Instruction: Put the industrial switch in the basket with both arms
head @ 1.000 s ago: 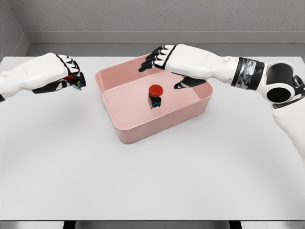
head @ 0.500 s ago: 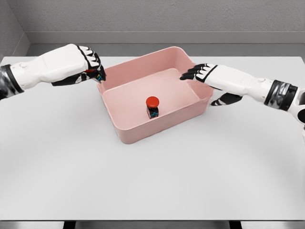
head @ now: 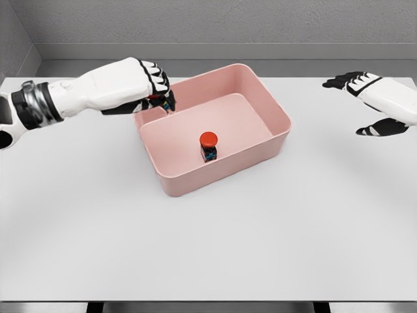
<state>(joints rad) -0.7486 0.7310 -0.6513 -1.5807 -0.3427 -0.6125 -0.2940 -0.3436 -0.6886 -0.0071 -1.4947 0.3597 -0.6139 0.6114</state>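
An industrial switch [head: 208,145] with a red mushroom button and dark body is seen standing upright on the floor of a pink basket [head: 257,151], a little left of the frame's centre. The basket is set at an angle on a pale grey bench [head: 208,248].

A second small item [head: 166,103], red and dark with coloured specks, is held in the clenched fingers of the left hand [head: 146,88] at the upper left of the frame, just over the basket's left rear corner. It is judged to be another switch, though most of it is hidden by the hand.

The right hand [head: 371,101] is seen at the upper right edge of the frame, well apart from the basket, with fingers released and nothing held.

The step in hand is judged to be the left hand's delivery. To do it well, the held item should be carried further inward past the rim, lowered close to the basket floor, and let go beside the standing switch, not on top of it, so that neither is tipped. The wrist should be kept clear of the basket wall.
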